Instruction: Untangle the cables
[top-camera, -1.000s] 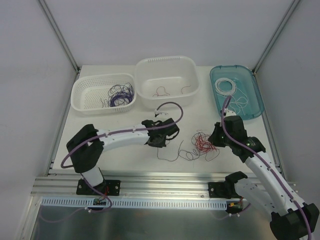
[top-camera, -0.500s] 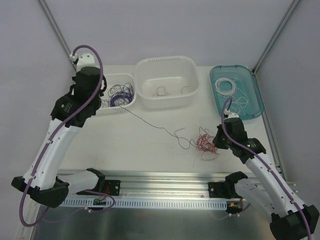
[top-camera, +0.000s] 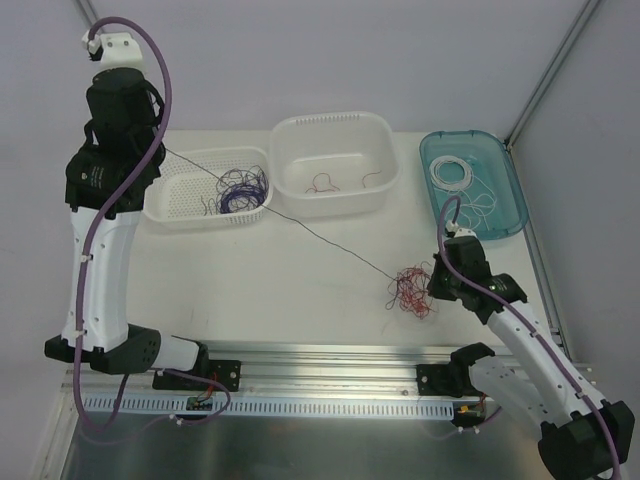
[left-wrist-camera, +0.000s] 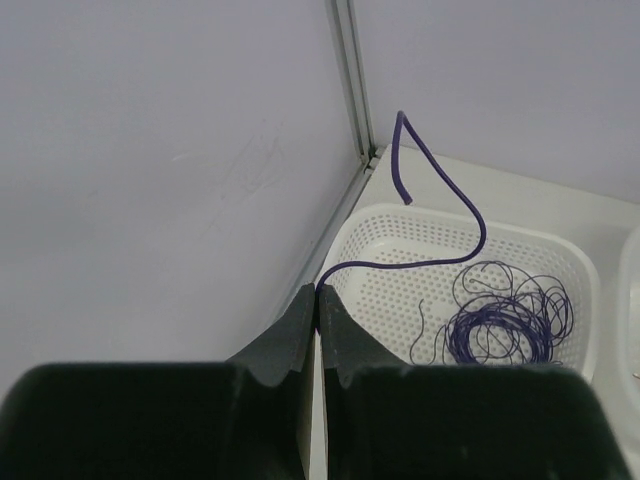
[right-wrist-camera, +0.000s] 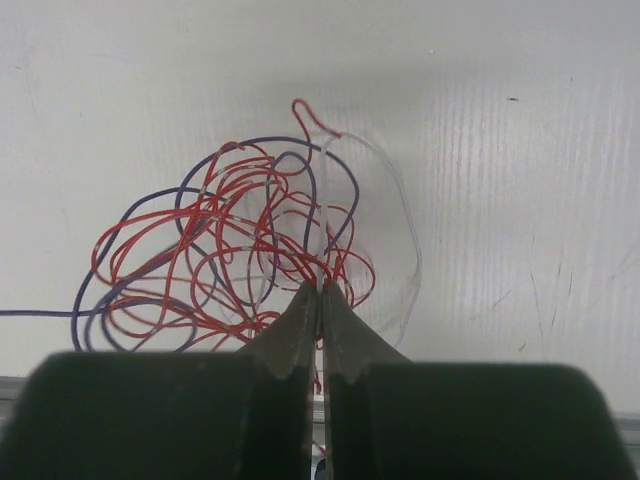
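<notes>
white table. three containers in a row along the back: perforated white basket left, white tub just beside it in the middle, teal tray right, apart from the tub. tangle of red, purple and white wires lies front right. one purple wire runs taut from it toward the basket.

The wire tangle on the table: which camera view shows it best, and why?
Right wrist view: the tangle takes up the left and middle of the frame, red, purple and whitish strands distinct at the shut right pincer. The top external view shows only a small reddish clump; the left wrist view misses it.
</notes>
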